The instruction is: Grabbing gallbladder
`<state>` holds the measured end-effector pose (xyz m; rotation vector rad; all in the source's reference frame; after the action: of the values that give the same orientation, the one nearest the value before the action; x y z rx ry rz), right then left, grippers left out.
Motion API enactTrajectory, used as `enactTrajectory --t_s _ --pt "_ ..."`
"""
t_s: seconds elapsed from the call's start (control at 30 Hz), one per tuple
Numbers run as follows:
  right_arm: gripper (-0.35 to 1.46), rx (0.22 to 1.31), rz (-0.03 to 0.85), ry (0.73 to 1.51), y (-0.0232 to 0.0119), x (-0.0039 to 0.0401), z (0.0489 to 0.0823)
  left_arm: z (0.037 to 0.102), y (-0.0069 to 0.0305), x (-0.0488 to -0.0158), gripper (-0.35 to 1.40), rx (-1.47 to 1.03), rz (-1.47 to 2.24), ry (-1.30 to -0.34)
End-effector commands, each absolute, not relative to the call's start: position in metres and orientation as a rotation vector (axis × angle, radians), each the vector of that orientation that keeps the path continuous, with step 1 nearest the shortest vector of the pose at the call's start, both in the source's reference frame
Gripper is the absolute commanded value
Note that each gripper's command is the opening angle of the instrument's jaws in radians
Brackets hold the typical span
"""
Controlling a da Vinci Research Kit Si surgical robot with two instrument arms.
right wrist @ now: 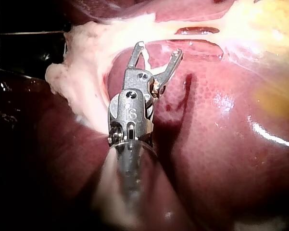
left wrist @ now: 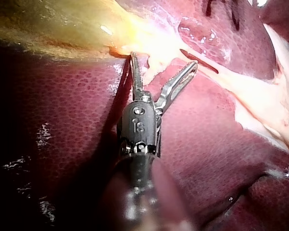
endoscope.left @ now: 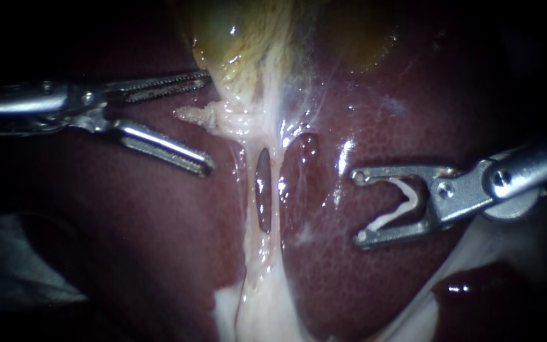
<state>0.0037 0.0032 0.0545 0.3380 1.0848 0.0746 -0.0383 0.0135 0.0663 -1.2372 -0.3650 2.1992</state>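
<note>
Yellow-green gallbladder [endoscope.left: 242, 44] sits at the top centre of the endoscope view, glossy and bulging, on the dark red liver [endoscope.left: 128, 247]. From its lower end a pale band of tissue [endoscope.left: 257, 272] runs straight down, split partway by a narrow dark slit [endoscope.left: 263, 190]. My left instrument [endoscope.left: 207, 123] comes in from the left with its long toothed steel jaws spread wide and holding nothing. The upper jaw reaches the gallbladder's lower left edge; I cannot tell whether it touches. The lower jaw hangs over the liver, just left of the pale band. My right instrument [endoscope.left: 358, 208] lies over the liver, well to the right of the slit. Its jaws stand far apart but carry a white clip [endoscope.left: 406, 199], one leg against each jaw.

From the left wrist camera, the left instrument [left wrist: 163, 60] has its jaws parted in a V over the liver [left wrist: 62, 125]. One jaw tip lies at the rim of the gallbladder [left wrist: 62, 24], where yellow turns to pale tissue. A ragged pale shred sits in the gap between the jaws, ungripped. The other jaw points toward the dark slit [left wrist: 198, 61] in the pale band of tissue [left wrist: 250, 86].

From the right wrist camera, the right instrument [right wrist: 159, 49] hovers above the liver [right wrist: 221, 144], the white clip [right wrist: 145, 60] seated between its spread jaws. Ahead of the tips lie the pale band of tissue [right wrist: 96, 43] and the dark slit [right wrist: 197, 30]; the gallbladder [right wrist: 279, 24] is off to one side, apart from this instrument
</note>
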Motion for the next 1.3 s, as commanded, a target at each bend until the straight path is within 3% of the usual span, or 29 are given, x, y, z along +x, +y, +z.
enactTrajectory --t_s 0.03,0.67,1.3 --pt "0.48 0.338 0.075 1.085 0.0032 0.0037 0.0545 0.0664 0.0133 -0.0384 0.93 -1.236 2.199 -0.358" --pt "0.48 0.338 0.075 1.085 0.0032 0.0037 0.0545 0.0670 0.0105 -0.0402 0.62 -1.211 2.151 -0.443" --pt "0.49 0.338 0.075 1.084 0.0032 0.0037 0.0545 0.0681 0.0117 -0.0389 0.20 -1.184 2.108 -0.458"
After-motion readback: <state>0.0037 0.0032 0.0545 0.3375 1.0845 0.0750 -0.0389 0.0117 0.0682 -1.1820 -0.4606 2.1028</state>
